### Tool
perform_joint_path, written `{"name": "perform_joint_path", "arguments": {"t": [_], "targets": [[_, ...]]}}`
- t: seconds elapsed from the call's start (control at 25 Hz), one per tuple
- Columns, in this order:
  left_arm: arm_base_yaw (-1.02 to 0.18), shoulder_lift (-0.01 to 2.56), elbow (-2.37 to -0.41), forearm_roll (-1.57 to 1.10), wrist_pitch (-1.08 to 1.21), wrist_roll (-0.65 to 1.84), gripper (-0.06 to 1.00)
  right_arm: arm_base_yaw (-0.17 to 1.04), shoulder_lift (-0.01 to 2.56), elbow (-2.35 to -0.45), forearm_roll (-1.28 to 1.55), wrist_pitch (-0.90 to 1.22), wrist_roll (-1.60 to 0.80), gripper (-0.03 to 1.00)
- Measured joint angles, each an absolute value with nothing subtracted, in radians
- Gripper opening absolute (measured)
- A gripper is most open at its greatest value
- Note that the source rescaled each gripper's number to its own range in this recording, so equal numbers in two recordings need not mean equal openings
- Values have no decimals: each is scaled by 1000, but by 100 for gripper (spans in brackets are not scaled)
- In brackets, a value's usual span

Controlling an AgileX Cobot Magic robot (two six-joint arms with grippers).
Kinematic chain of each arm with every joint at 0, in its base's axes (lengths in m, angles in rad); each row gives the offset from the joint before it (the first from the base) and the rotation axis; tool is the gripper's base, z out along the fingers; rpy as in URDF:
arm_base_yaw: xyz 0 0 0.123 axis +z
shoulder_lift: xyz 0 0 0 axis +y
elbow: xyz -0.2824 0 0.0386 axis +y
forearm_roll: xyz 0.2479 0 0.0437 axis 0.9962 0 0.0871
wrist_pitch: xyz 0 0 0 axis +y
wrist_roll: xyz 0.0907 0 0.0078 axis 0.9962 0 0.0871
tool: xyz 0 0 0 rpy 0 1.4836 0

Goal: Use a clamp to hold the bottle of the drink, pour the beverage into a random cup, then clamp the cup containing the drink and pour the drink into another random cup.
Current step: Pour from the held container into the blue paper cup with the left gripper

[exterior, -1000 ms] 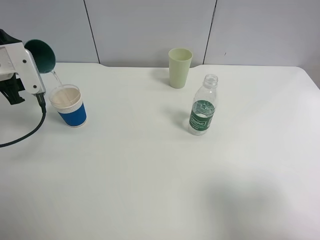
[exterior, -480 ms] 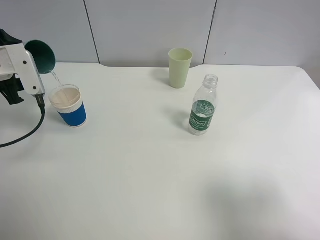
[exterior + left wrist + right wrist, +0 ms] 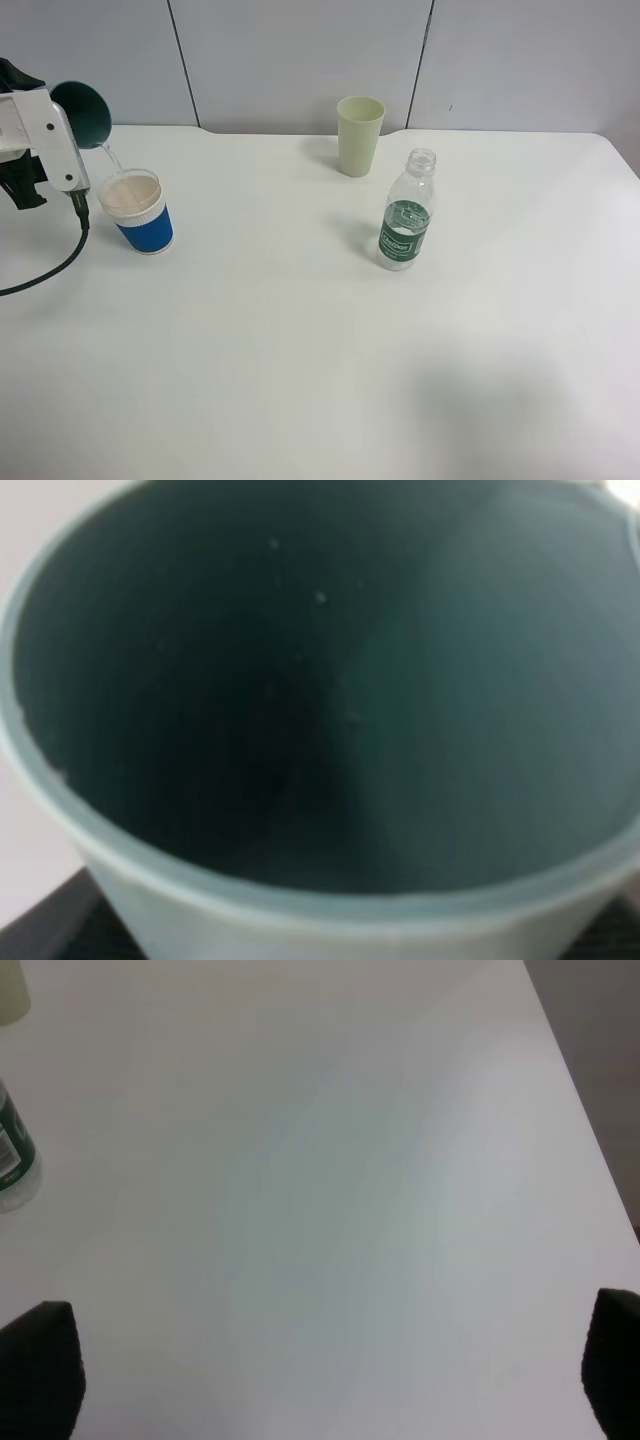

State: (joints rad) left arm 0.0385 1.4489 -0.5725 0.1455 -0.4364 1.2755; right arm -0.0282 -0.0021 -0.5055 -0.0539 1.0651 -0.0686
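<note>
Teal tumbler (image 3: 82, 112), gripped by the closed left gripper (image 3: 60, 140), tipped nearly horizontal above and behind the blue-banded cup (image 3: 138, 212), mouth toward it, water (image 3: 112, 156) streaming down; right gripper (image 3: 320, 1380) open.

You have a plain white table (image 3: 300, 350) in front of you, its far edge meeting a grey panelled wall. Three things stand directly on it. The blue-banded cup (image 3: 138, 211), white-rimmed and cream inside, sits near the left edge. The pale yellow-green cup (image 3: 360, 135) stands upright at the back, close to the wall. Just right of it and nearer you, the clear bottle (image 3: 406, 212) with its dark green label stands upright and uncapped, casting a soft shadow to its left.
</note>
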Motion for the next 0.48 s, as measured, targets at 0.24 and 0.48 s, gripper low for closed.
{"name": "perform_joint_path", "arguments": {"t": [0.24,0.48], "targets": [[38,1449,-573,79,-446,1350,1,-28,-2,-505,-54,1065,-69,100],[38,1449,-573,73,-446,1403,1,-28,-2,-505,-54,1065,-69,100]]}}
